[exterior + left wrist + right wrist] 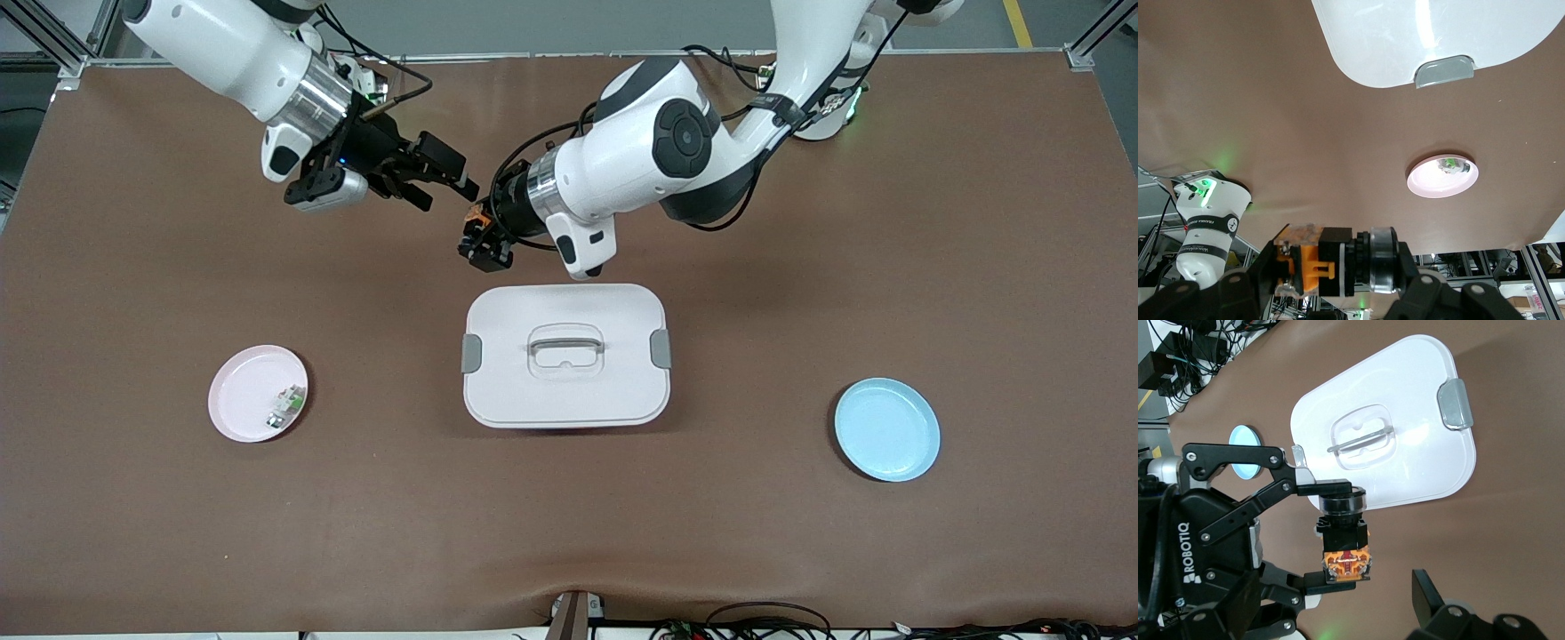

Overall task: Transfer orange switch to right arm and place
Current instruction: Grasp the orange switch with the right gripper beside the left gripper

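The orange switch (477, 214), a stubby black cylinder with an orange end, is up in the air over the brown table, close to the white box's edge that faces the arm bases. My left gripper (485, 236) is shut on it; the left wrist view shows the switch (1331, 267) lying crosswise between the fingers. My right gripper (436, 178) hangs open right beside it and does not touch it. In the right wrist view the switch (1345, 543) is clamped in the left gripper, orange end toward my right gripper (1335, 613), with one right finger (1431, 597) off to the side.
A closed white box (498, 400) with a handle sits mid-table. Toward the right arm's end, a pink plate (236, 391) holds a small white-and-green component (284, 407). A blue plate (886, 429) lies toward the left arm's end.
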Controlling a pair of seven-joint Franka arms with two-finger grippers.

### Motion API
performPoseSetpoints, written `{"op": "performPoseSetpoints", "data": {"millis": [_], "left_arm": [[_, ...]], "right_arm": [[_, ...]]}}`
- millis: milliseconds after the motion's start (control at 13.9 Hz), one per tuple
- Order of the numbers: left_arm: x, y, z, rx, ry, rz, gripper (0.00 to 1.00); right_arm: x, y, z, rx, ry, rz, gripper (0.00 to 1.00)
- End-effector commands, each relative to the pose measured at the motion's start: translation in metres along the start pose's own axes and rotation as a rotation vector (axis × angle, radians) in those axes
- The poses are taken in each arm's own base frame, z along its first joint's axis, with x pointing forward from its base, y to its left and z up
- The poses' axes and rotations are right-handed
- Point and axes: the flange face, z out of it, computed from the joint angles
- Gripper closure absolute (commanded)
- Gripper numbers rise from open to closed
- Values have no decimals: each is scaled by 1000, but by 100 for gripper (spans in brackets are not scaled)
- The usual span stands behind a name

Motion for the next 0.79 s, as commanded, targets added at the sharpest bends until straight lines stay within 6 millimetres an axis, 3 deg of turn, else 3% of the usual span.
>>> {"op": "performPoseSetpoints", "data": {"millis": [0, 360, 720], "left_arm": [[-6, 2, -3, -18, 7, -7, 100], [-8, 1, -5, -21, 6, -4, 100], [-6, 3, -9, -25, 6, -8, 100]], "right_arm": [[1, 1, 15, -21, 29, -22, 0], [-2, -5, 52, -19, 37, -35, 0], [-2, -4, 58, -24, 30, -33, 0]]}}
